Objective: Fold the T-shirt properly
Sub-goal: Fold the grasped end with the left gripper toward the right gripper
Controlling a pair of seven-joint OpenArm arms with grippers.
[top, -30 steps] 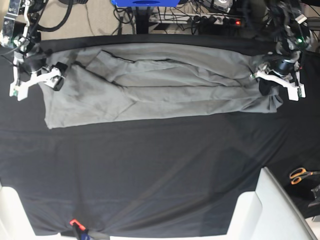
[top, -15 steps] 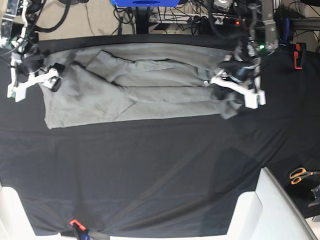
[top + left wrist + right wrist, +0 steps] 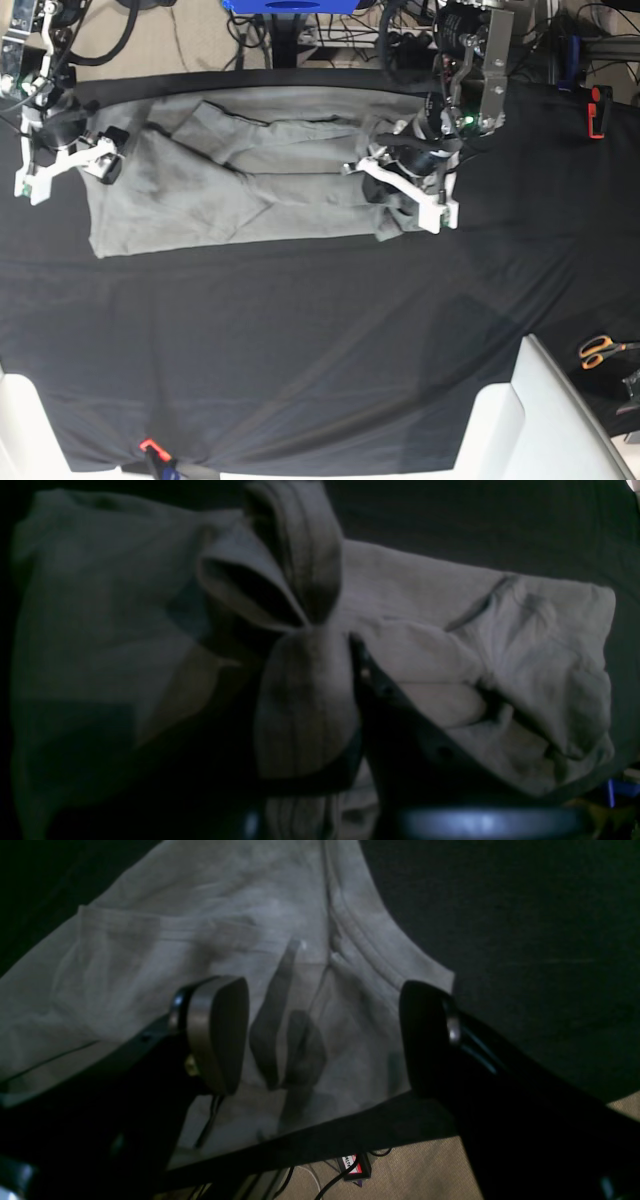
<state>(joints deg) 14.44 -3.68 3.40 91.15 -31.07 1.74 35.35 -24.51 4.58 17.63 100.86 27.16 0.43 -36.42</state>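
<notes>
The light-grey T-shirt lies across the back of the black table cloth, its right end doubled over toward the middle. My left gripper is shut on a bunched fold of that end, and the left wrist view shows the pinched fabric standing up between the jaws of the gripper. My right gripper hovers open over the shirt's left end. In the right wrist view its pads stand wide apart above the ribbed collar, holding nothing.
Orange-handled scissors lie at the right edge of the cloth. White blocks sit at the front right and front left. A red clamp is at the back right, with cables and a blue object behind the table.
My left gripper has travelled leftward from the table's right side to near the middle, dragging the shirt's right end over itself. The right arm has barely moved.
</notes>
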